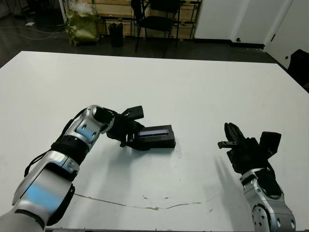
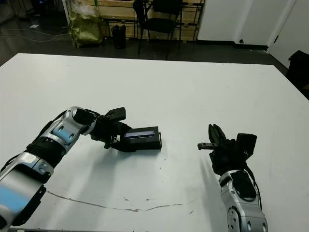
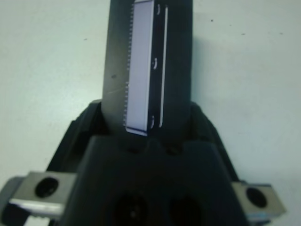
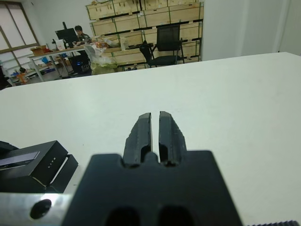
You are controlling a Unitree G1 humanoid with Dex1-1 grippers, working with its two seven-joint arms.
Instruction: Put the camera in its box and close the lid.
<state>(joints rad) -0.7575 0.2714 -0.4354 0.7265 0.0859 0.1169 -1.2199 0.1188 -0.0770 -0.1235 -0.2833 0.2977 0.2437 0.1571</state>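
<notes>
While left gripper (image 1: 129, 137) clamps end of black rectangular lid with bluish-grey strip (image 1: 155, 136), you see lid not fully seated on box mid-table, likely pressing it down; right gripper (image 4: 155, 133) idle well apart, fingers together

the right gripper (image 4: 155, 134) holds its two black fingers nearly together above the white table (image 4: 235, 94); beside it lies the black rectangular lid (image 4: 35, 162) with its bluish-grey strip.
</notes>
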